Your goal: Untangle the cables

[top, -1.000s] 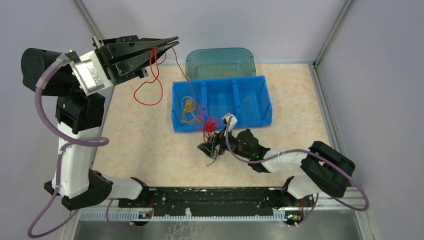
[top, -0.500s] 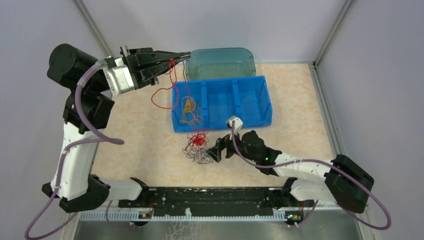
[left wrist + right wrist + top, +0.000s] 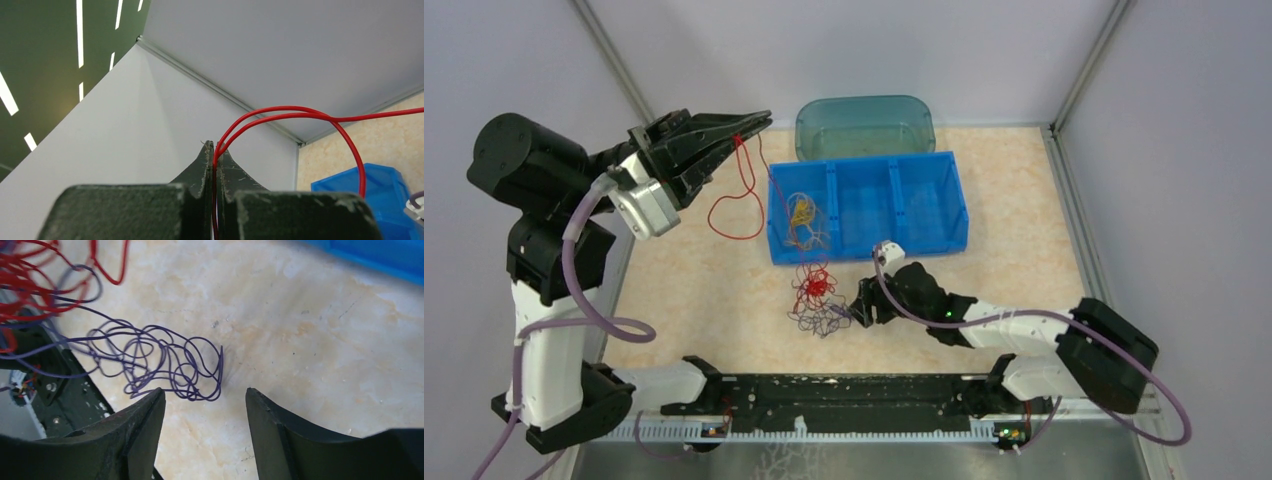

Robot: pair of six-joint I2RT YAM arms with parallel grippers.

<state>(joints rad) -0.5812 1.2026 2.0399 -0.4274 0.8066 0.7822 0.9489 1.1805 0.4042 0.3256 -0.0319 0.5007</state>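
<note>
My left gripper (image 3: 758,121) is raised at the back left, shut on a red cable (image 3: 728,206) that hangs in a loop and trails down to a red clump (image 3: 816,285) on the table. In the left wrist view the red strand (image 3: 300,112) runs between the closed tips (image 3: 215,150). A purple cable clump (image 3: 822,322) lies just below the red one. My right gripper (image 3: 860,310) is low beside it, open and empty. In the right wrist view the purple cable (image 3: 165,365) lies just ahead of the gripper (image 3: 204,392). A yellow cable (image 3: 801,212) lies in the bin's left compartment.
A blue three-compartment bin (image 3: 869,250) stands mid-table, with a teal translucent tub (image 3: 864,125) behind it. The black base rail (image 3: 844,390) runs along the near edge. Grey walls close in on three sides.
My left gripper swung right and then back left with the red cable in it. My right gripper let go of the clump, backed off slightly and its jaws narrowed; the clump dropped onto the table.
</note>
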